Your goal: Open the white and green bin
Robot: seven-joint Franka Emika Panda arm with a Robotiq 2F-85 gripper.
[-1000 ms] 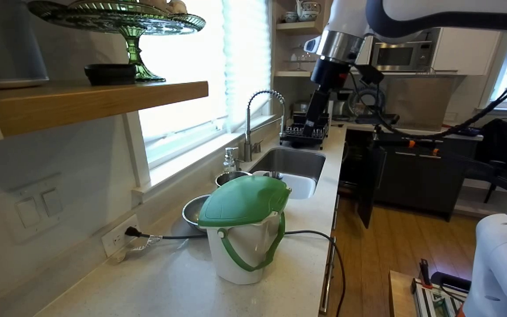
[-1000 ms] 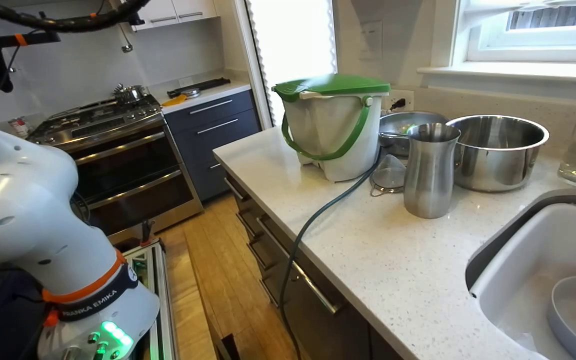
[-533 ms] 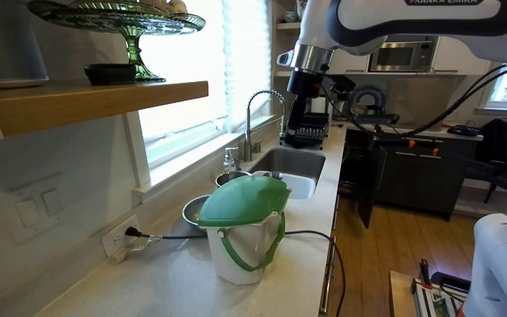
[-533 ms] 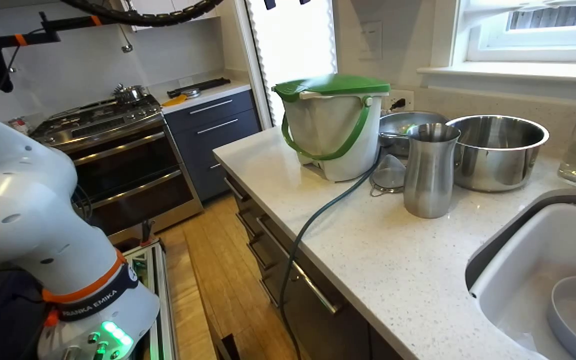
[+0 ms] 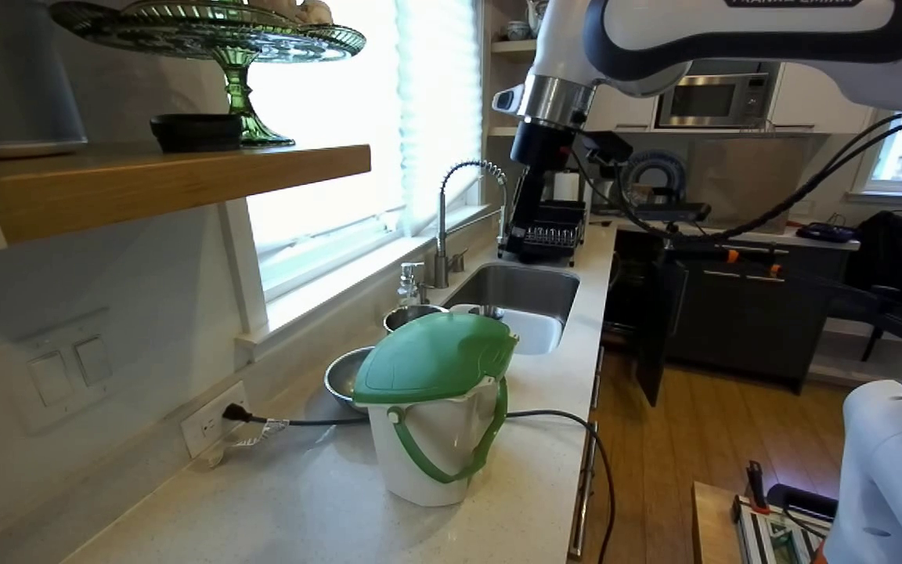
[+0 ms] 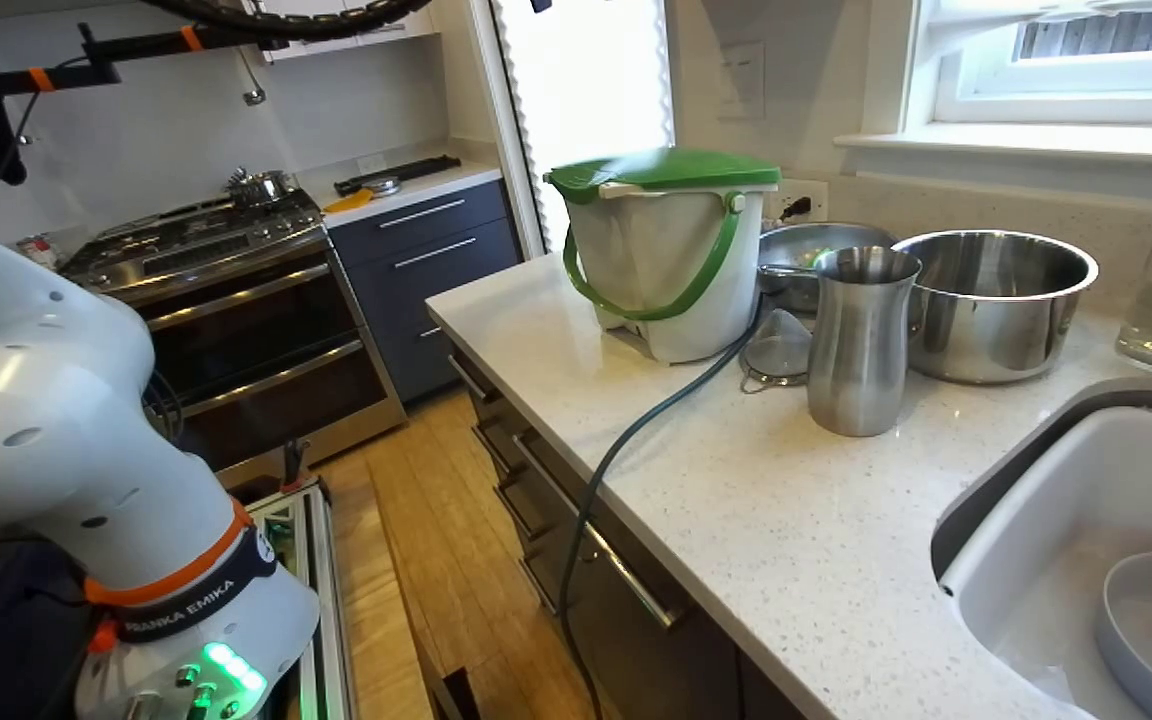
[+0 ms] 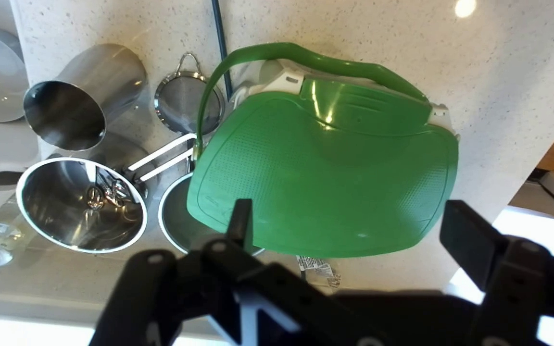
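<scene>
The white and green bin (image 5: 427, 446) stands upright on the counter in both exterior views (image 6: 671, 255). Its domed green lid (image 5: 439, 356) lies shut on the white body, and its green loop handle (image 6: 681, 300) hangs down the front. In the wrist view the lid (image 7: 325, 178) fills the middle, seen from above, with white hinge-like tabs near the handle. My gripper (image 7: 349, 206) is open, its fingers spread wide above the lid's lower part and holding nothing. In an exterior view the gripper (image 5: 524, 247) hangs in the air, higher than the bin and apart from it.
A steel pitcher (image 6: 861, 345), a steel pot (image 6: 996, 310), a metal bowl (image 6: 816, 255) and a small strainer (image 6: 779, 350) stand beside the bin. A cable (image 6: 626, 440) runs past its base over the counter edge. A sink (image 5: 533, 298) and faucet (image 5: 441, 235) lie beyond; a wooden shelf (image 5: 185, 184) overhangs.
In an exterior view the arm and gripper moved left and slightly down during the first half second, then almost stopped. The gripper tips have come down slightly at the top edge. The bin has not moved.
</scene>
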